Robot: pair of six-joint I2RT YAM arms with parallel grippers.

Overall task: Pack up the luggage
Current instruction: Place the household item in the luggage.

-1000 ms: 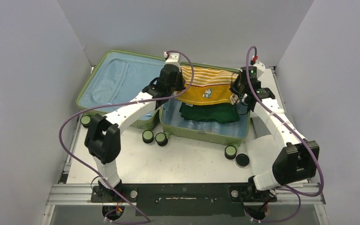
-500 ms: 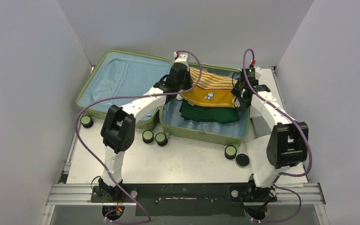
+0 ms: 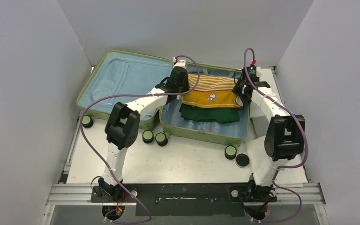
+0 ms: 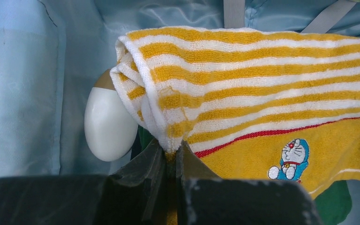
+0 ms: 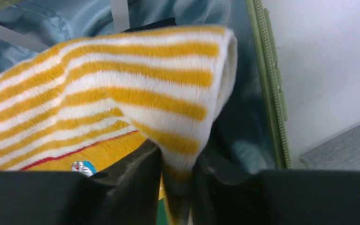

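Note:
The luggage (image 3: 122, 77) lies open on the table, its blue-lined lid to the left. In its right half a folded dark green garment (image 3: 211, 114) lies under a yellow and white striped towel (image 3: 213, 91) with a cartoon patch. My left gripper (image 3: 183, 93) is shut on the towel's left edge, with fabric pinched between the jaws (image 4: 171, 151). On the towel's right corner my right gripper (image 3: 239, 95) is starting to open, a thick fold filling the jaws (image 5: 178, 161). A white oval object (image 4: 108, 124) sits beside the towel, inside the case.
Black wheels with green hubs (image 3: 147, 136) (image 3: 230, 152) stick out along the case's near side. The green zipper rim (image 5: 267, 84) runs just right of my right gripper, with white table (image 3: 187, 164) beyond. Grey walls close in on three sides.
Both arms have moved down, lowering the towel into the case's right half. The towel now hangs lower and flatter over the green garment.

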